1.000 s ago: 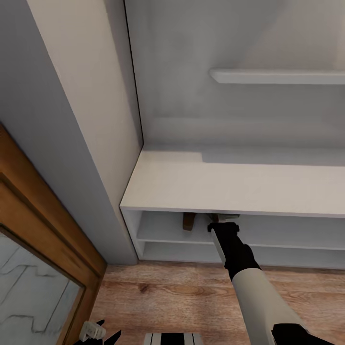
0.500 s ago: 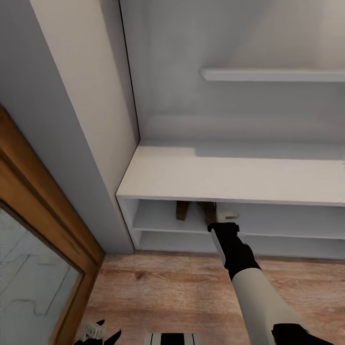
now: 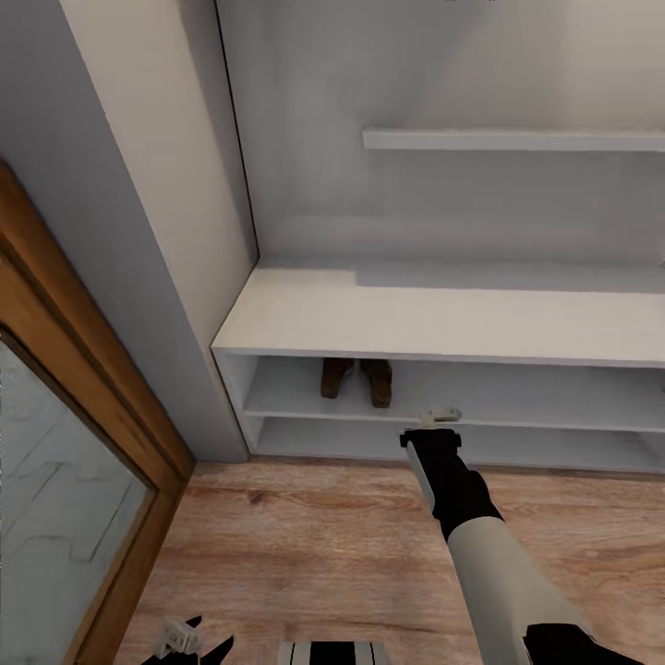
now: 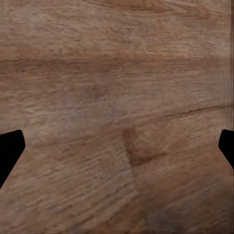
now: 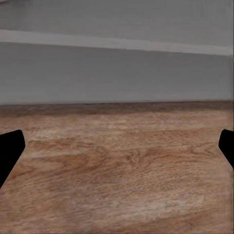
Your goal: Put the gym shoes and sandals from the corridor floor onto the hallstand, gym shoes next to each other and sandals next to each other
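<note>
No legible text, label or number anywhere.

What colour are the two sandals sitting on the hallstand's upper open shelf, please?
Dark brown; the two sandals show best in the head view.

We see the two sandals taking the left end of the hallstand's upper low shelf; to their right this shelf is free. The worktop lies bare.

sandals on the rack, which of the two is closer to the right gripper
The right-hand sandal, on the upper open shelf; it lies on the side toward the right gripper, while its mate sits beyond it, further left.
</note>
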### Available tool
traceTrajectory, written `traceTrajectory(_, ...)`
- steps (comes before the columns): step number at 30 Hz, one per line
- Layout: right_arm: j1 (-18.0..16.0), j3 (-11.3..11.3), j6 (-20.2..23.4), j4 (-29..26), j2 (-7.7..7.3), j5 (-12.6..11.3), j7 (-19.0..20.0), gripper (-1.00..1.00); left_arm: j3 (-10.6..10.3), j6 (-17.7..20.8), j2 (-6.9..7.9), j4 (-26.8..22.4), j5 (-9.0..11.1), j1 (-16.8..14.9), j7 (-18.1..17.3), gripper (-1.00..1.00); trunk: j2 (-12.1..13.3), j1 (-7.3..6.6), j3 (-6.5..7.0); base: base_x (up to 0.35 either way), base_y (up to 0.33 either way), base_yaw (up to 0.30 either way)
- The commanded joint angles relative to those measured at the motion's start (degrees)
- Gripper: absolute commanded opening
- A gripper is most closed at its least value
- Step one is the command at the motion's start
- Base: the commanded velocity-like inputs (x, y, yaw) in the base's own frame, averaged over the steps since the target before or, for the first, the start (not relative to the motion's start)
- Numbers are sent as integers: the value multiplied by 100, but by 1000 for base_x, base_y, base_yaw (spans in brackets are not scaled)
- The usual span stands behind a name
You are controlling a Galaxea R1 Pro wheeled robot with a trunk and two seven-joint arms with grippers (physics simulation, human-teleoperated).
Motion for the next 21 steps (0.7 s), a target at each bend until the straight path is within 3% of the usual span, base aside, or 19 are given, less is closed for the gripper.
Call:
traceTrajectory(1,-2,-16,37,-5,6,59,24,100,14,0,0,5,22,-3,-36,100,-2,-4,-4,-277,-159,0)
traceTrajectory(18,-2,-7,37,4,6,59,32,100,22,0,0,5,24,-3,-27,100,-2,-4,-4,-280,-156,0)
traceTrajectory(21,6,6,30,267,6,62,40,100,22,-1,0,5,22,-3,-12,100,-2,-4,-4,-279,-167,0)
